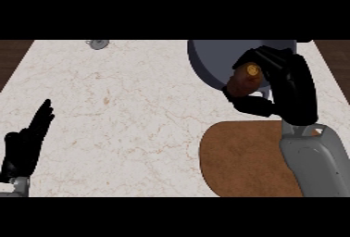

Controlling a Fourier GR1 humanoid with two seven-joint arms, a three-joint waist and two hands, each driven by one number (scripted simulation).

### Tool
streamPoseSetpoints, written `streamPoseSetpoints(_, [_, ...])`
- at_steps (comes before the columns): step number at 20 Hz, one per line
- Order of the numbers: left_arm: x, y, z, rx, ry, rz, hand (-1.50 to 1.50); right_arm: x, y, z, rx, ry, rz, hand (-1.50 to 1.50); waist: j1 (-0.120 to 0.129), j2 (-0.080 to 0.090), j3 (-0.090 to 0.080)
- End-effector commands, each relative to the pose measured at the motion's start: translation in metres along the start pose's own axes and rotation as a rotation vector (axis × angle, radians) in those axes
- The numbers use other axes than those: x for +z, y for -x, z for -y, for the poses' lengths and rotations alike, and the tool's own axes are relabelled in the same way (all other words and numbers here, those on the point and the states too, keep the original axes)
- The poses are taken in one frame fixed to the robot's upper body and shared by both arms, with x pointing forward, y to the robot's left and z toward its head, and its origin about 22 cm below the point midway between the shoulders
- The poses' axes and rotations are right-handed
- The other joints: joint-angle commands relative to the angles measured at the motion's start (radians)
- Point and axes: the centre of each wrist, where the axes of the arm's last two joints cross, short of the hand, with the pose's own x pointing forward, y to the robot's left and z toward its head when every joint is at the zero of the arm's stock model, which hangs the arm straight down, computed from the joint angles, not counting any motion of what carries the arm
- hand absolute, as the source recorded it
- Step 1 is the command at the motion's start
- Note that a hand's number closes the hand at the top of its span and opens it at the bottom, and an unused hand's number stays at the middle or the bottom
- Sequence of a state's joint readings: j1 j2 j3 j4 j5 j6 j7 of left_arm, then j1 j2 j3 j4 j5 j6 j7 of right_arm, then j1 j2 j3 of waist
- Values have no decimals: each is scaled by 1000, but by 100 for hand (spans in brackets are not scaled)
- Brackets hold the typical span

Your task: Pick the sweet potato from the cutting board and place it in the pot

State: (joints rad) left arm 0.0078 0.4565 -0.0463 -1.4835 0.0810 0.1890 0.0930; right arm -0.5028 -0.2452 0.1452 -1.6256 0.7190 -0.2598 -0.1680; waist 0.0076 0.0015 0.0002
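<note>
A brown sweet potato [244, 80] is held in my right hand [284, 83], whose fingers and thumb curl round it. Hand and potato hover over the near rim of the grey pot [209, 58] at the top right of the counter. Part of the pot lies hidden behind the hand. The round brown cutting board [239, 159] sits below the pot at the lower right, with my right forearm crossing its right side. My left hand [24, 143] rests open at the lower left edge, fingers pointing up.
The pale marble counter [123, 115] spreads across the middle and left. A small grey object [98, 44] lies at the counter's far edge, upper left. Dark wood shows beyond the counter at both top corners.
</note>
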Motion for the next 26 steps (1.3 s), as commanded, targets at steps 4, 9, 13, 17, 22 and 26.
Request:
streamPoseSetpoints(4, [1,7,6,-4,15,-4,0,-67,28,6,30,-11,-25,150,3,1,-1])
streamPoseSetpoints(9, [12,0,7,-5,38,23,0,-89,71,-15,24,-36,-13,150,28,7,0])
streamPoseSetpoints(13, [-4,-9,6,6,30,14,0,-123,59,-37,110,-59,-15,150,36,11,0])
streamPoseSetpoints(17, [11,1,9,10,42,28,0,-106,85,-47,224,-85,-2,150,50,16,0])
streamPoseSetpoints(22, [1,-7,11,-13,50,43,0,-113,87,-59,11,-127,-112,-150,67,24,0])
streamPoseSetpoints(26, [0,-14,15,-2,45,62,0,-120,92,-52,-78,-169,-114,-150,76,29,1])
